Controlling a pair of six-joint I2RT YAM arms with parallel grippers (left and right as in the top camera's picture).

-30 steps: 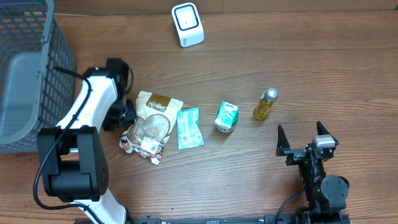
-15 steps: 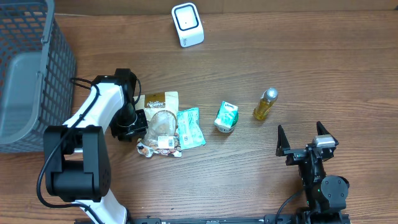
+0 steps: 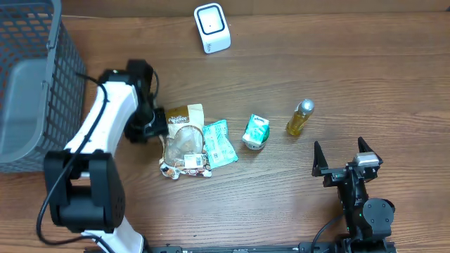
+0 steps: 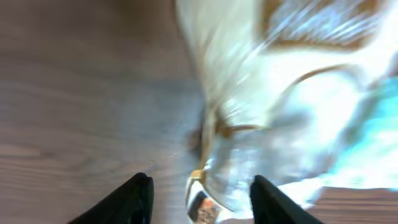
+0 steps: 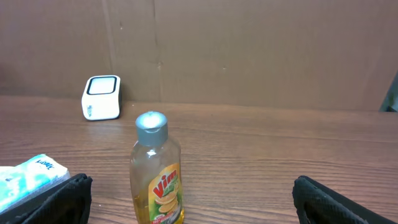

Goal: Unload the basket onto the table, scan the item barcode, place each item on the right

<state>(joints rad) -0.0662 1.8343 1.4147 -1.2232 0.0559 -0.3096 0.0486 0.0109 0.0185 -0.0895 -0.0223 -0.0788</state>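
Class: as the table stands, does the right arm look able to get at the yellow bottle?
Probably yes: the right gripper is open, the yellow bottle stands upright just ahead of it, with bare table between.

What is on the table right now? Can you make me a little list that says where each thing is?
scanner: white box, far side of the table
basket: grey mesh, left end
snack bag: lying flat, mid-table
teal packet: lying against the bag's right side
green carton: right of the packet, apart from it
yellow bottle: upright, silver cap, right of the carton
left gripper: jaws apart at the bag's left edge
right gripper: wide open, holding nothing
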